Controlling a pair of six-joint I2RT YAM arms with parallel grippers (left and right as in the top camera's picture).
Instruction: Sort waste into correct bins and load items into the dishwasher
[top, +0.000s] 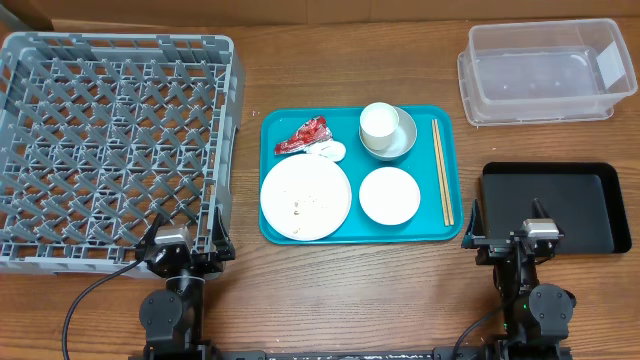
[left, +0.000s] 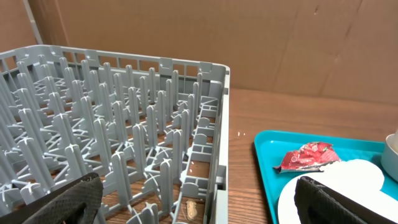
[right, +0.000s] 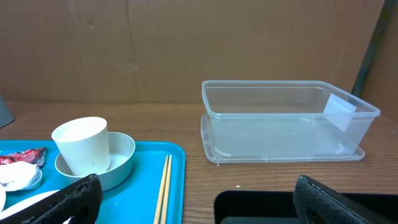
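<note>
The grey dish rack (top: 115, 140) fills the left side. The flat teal tray (top: 360, 232) holds a crumpled red wrapper (top: 303, 136), a white scrap (top: 330, 151), a white cup (top: 379, 123) standing in a pale bowl (top: 403, 143), a second bowl (top: 389, 195), a large plate (top: 305, 198) with rice crumbs (top: 297, 206), and chopsticks (top: 441, 172). The clear tub (top: 545, 70) is at the back right and the black tray (top: 555, 208) at the front right. My left gripper (top: 187, 243) is open at the rack's front right corner. My right gripper (top: 513, 243) is open at the black tray's front left.
In the left wrist view the rack wall (left: 214, 155) stands between my open fingers (left: 199, 205), with the wrapper (left: 308, 157) and plate (left: 354, 177) to the right. The right wrist view shows the cup (right: 81, 146), chopsticks (right: 165, 186), tub (right: 280, 121) and black tray (right: 261, 202).
</note>
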